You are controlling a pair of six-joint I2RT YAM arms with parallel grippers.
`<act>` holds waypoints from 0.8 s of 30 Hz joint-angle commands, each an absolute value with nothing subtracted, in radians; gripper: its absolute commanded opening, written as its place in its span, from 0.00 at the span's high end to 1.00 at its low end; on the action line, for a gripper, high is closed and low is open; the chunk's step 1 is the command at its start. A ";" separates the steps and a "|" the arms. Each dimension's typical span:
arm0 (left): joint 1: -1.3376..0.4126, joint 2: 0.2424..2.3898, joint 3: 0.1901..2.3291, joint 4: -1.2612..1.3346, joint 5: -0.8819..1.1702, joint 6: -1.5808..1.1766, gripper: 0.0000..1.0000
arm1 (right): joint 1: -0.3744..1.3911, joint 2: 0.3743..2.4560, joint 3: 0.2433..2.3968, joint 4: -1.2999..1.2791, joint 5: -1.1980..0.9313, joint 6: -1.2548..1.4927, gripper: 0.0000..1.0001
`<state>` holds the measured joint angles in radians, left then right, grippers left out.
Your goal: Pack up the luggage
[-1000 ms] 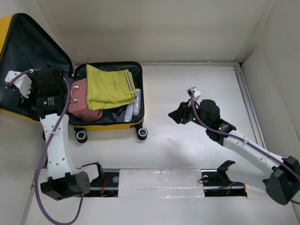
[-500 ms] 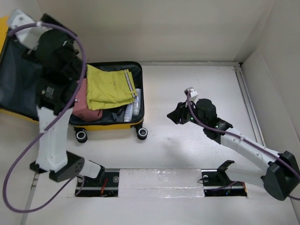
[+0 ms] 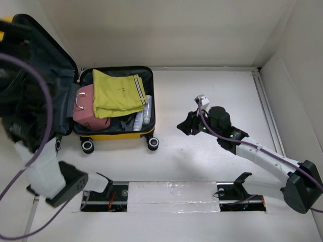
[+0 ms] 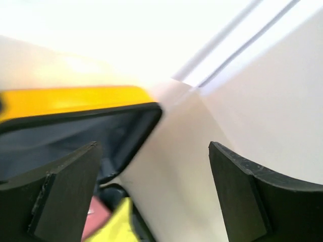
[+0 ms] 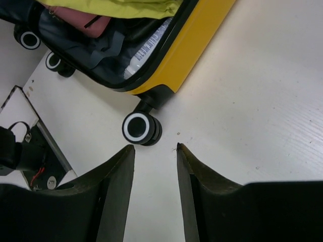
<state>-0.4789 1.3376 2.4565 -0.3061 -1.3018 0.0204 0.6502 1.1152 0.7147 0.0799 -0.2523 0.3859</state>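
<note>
Yellow luggage [image 3: 116,135], lid [image 4: 75,101] up, L gripper [image 4: 152,151] spread wide, empty, facing lid, R gripper [image 5: 155,148] half-parted, empty, near wheel [image 5: 136,128]

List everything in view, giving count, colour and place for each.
luggage: one, yellow shell with dark lining, open at the table's far left, one half stood up
garment: one, yellow-green, folded, on top inside the luggage
pink case: one, pink with a handle, inside the luggage, partly under the garment
bottles: count unclear, clear, inside along the right wall
wheels: three seen, black with white rings, at the luggage's near edge
table: one, white
left gripper: one, black, open and empty, by the upright half
right gripper: one, black, open and empty, over the table right of the luggage
</note>
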 commanded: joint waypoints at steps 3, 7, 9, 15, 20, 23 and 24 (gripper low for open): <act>-0.538 1.676 2.510 -0.199 -1.223 0.218 0.14 | 0.675 1.082 0.761 0.112 -0.252 0.370 0.55; -0.474 1.819 2.604 -0.474 -0.966 -0.046 0.11 | 0.675 1.072 0.752 0.121 -0.242 0.370 0.55; -0.309 1.787 2.463 -0.563 -0.661 -0.403 0.09 | 0.684 1.086 0.752 0.121 -0.242 0.370 0.55; -0.339 1.426 1.720 -0.135 -0.635 -0.517 0.14 | 0.684 1.086 0.752 0.121 -0.201 0.360 0.55; -0.302 1.141 1.432 -0.257 -0.772 -0.633 0.15 | 0.684 1.097 0.752 0.121 -0.222 0.360 0.55; -0.252 0.908 1.220 -0.293 -0.825 -0.708 0.17 | 0.684 1.088 0.752 0.121 -0.222 0.360 0.55; -0.235 0.856 1.182 -0.311 -0.844 -0.725 0.17 | 0.684 1.088 0.752 0.121 -0.222 0.360 0.55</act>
<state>-0.2802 1.0435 1.2964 -0.2977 -0.7204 -0.6048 0.6758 1.0966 0.7174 0.0788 -0.2249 0.3794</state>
